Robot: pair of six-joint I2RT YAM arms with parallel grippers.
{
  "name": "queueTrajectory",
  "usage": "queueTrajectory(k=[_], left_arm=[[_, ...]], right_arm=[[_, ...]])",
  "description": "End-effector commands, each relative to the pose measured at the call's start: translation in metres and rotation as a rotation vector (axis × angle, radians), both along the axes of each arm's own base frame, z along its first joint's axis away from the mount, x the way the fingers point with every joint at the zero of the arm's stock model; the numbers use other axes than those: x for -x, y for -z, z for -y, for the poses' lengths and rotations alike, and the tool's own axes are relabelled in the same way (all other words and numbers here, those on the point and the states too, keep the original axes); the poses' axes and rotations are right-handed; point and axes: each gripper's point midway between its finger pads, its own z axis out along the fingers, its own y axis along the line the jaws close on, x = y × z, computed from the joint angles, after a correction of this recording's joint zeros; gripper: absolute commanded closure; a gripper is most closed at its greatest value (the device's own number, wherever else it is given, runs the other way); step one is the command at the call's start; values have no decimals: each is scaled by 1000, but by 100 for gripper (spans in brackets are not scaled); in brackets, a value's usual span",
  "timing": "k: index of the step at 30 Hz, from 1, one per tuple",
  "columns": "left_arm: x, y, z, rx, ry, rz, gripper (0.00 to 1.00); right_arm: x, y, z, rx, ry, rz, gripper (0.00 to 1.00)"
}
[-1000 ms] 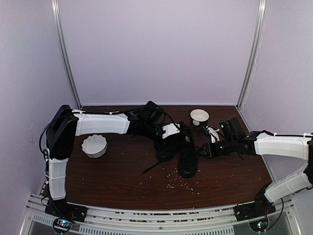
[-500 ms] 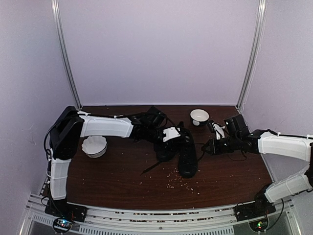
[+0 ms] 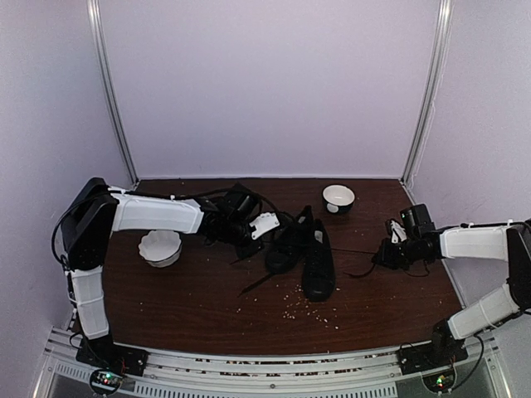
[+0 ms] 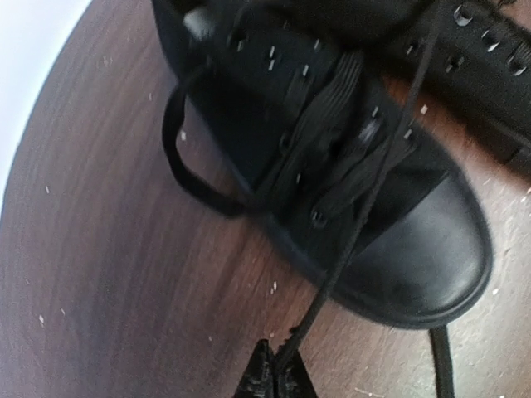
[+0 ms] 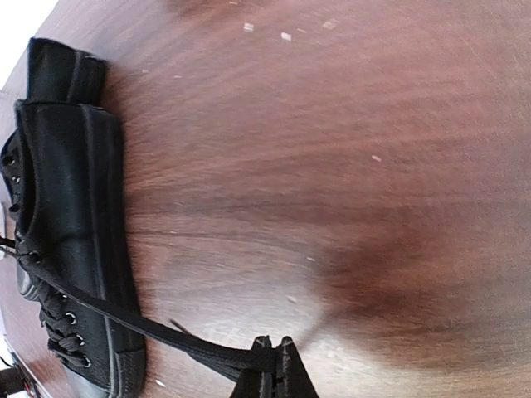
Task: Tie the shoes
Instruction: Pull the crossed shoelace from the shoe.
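Observation:
Two black shoes lie side by side mid-table: the left shoe [image 3: 284, 245] and the right shoe [image 3: 318, 264]. My left gripper [image 3: 250, 239] sits just left of them, shut on a thin black lace [image 4: 357, 232] that runs taut up over a shoe's toe [image 4: 415, 265]. My right gripper [image 3: 382, 254] is off to the right of the shoes. In its wrist view the right gripper [image 5: 276, 351] is shut on a flat black lace [image 5: 158, 330] stretched from the shoe [image 5: 70, 207]. A loose lace loop [image 4: 178, 166] lies on the wood.
A white bowl [image 3: 160, 246] stands under my left forearm. Another white bowl [image 3: 338, 197] is at the back right. Crumbs [image 3: 305, 308] are scattered in front of the shoes. A loose lace end [image 3: 253, 284] trails toward the front. White walls close three sides.
My left gripper shut on a lace and drew back left from the shoes. My right gripper moved right, pulling its lace out straight.

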Motion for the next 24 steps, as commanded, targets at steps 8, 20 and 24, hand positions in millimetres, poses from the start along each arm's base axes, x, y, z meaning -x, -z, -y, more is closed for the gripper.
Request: queueTrajectory(k=[8, 20, 24], left_arm=[[-16, 9, -45, -54, -185, -14, 100], [-6, -4, -38, -20, -136, -10, 100], [28, -40, 9, 36, -1, -8, 100]], right_arm=[[7, 11, 33, -13, 123, -49, 100], [2, 7, 20, -104, 116, -50, 100], [0, -1, -20, -9, -10, -43, 100]])
